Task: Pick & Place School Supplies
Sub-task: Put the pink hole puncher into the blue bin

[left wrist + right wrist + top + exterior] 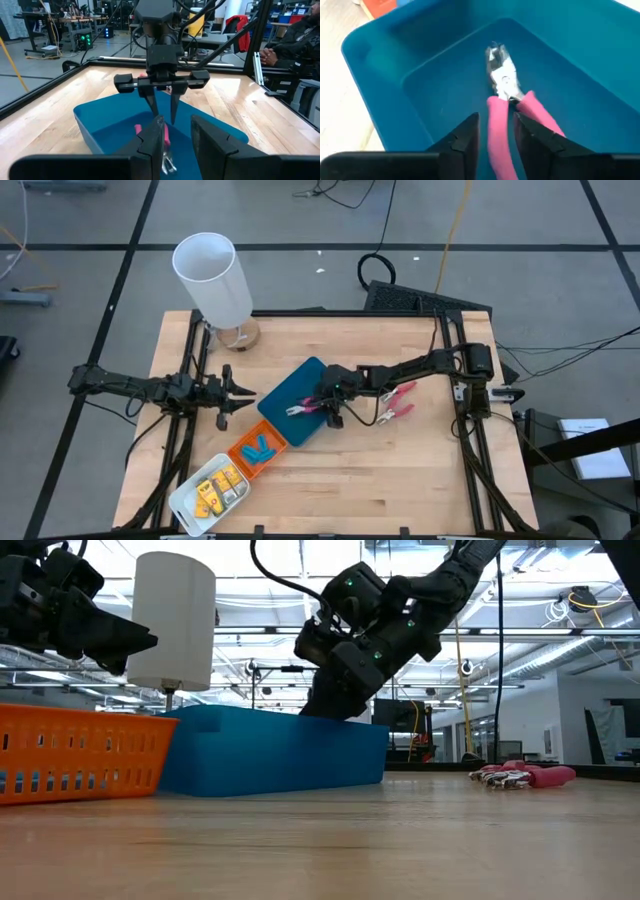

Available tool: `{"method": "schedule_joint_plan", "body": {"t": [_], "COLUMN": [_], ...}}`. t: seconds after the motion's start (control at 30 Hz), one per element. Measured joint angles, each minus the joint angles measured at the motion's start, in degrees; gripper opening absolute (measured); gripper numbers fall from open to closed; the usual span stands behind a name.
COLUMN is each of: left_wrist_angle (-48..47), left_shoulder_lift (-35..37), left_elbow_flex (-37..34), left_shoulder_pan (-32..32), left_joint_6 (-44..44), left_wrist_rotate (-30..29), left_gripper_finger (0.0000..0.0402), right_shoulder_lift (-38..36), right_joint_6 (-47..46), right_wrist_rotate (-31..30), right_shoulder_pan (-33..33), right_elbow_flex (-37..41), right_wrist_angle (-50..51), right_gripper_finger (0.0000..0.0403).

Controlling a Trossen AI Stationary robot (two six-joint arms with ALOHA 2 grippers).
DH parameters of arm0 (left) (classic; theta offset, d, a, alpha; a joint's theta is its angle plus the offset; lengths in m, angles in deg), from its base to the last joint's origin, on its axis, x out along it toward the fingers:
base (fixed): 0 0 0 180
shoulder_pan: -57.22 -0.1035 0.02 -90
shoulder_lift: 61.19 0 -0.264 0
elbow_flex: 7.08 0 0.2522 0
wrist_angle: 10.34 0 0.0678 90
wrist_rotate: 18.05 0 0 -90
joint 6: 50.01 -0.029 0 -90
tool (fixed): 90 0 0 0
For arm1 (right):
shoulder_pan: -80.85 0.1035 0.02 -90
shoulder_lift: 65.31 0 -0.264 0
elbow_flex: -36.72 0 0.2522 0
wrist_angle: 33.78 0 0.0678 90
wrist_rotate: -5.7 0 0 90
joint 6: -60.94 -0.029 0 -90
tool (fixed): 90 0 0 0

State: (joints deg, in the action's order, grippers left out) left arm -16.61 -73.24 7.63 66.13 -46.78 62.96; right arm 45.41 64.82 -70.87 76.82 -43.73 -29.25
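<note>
One pink-handled tool [501, 85] lies inside the teal tray [300, 380], metal head away from my right gripper [497, 132], which reaches low into the tray and is opening around it. Two more pink-handled tools lie flat on the table to the right of the tray. The light-blue pieces [258, 450] sit in the orange tray [240, 446]. The yellow pieces [218, 488] sit in the white tray [188, 500]. My left gripper [247, 392] waits mostly shut above the table, left of the teal tray, pointing at it. My right gripper has one pink handle [499, 125] of the tool between its two fingers, which lie along it. The other handle [540, 112] runs outside one finger. The fingers point down into the tray from above. The metal head [499, 70] sits low by the tray floor.
A tall white cylinder [212, 275] stands near the table's far left corner. The three trays run in a diagonal row from the table's middle to its near left corner. Bare wood lies to the right of and in front of the teal tray.
</note>
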Motion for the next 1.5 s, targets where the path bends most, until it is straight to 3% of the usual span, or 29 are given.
{"method": "schedule_joint_plan", "body": {"t": [0.3,0.6,0.73,0.9,1.2,1.5], "left_wrist_angle": [0.0,0.0,0.0,0.0,0.0,0.0], "left_shoulder_lift": [0.0,0.0,0.0,0.0,0.0,0.0], "left_elbow_flex": [0.0,0.0,0.0,0.0,0.0,0.0], "left_shoulder_pan": [0.0,0.0,0.0,0.0,0.0,0.0], "left_joint_6": [0.0,0.0,0.0,0.0,0.0,0.0], "left_wrist_rotate": [0.0,0.0,0.0,0.0,0.0,0.0], "left_gripper_finger": [0.0097,0.0097,0.0097,0.0097,0.0097,0.0097], "right_shoulder_lift": [-4.8,-21.3,-28.6,-38.0,-53.9,-57.6], "right_joint_6": [1.6,-0.6,-3.9,-10.3,-15.1,-15.5], "right_wrist_rotate": [-0.1,-0.5,-7.0,-13.2,-13.2,-13.6], "right_shoulder_pan": [0.0,0.4,1.9,3.8,5.8,8.1], "right_elbow_flex": [0.1,0.1,2.0,8.7,30.5,43.6], "right_wrist_angle": [1.0,23.8,35.2,41.5,36.2,34.5], "right_gripper_finger": [0.017,0.0161,0.0156,0.0155,0.0155,0.0155]}}
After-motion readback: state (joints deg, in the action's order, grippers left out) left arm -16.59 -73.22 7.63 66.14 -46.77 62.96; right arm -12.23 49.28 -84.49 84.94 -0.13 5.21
